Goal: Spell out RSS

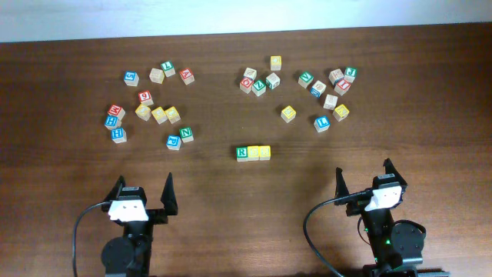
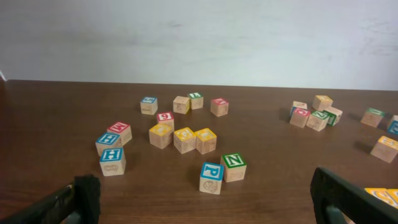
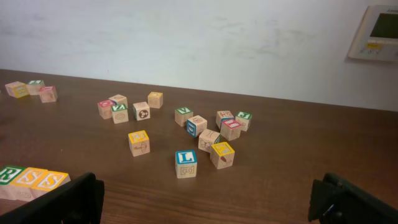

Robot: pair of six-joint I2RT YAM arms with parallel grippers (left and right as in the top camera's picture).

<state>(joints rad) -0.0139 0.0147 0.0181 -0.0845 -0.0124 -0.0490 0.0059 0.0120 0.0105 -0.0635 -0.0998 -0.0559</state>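
Observation:
A green-faced "R" cube (image 1: 242, 152) and two yellow-faced cubes (image 1: 254, 152) (image 1: 264, 151) stand touching in a row at the table's middle front. In the right wrist view the row reads R (image 3: 9, 175), S (image 3: 28, 178), S (image 3: 51, 181) at the lower left. The yellow ends show in the left wrist view (image 2: 380, 195) at the lower right. My left gripper (image 1: 143, 195) (image 2: 205, 202) is open and empty near the front left. My right gripper (image 1: 363, 181) (image 3: 208, 202) is open and empty near the front right. Both are apart from the row.
Loose cubes lie in a left cluster, with a green "N" cube (image 1: 186, 135) and a blue "P" cube (image 1: 173, 141) nearest. A right cluster includes a blue "L" cube (image 1: 321, 122) (image 3: 185, 163) and a yellow cube (image 1: 287, 113).

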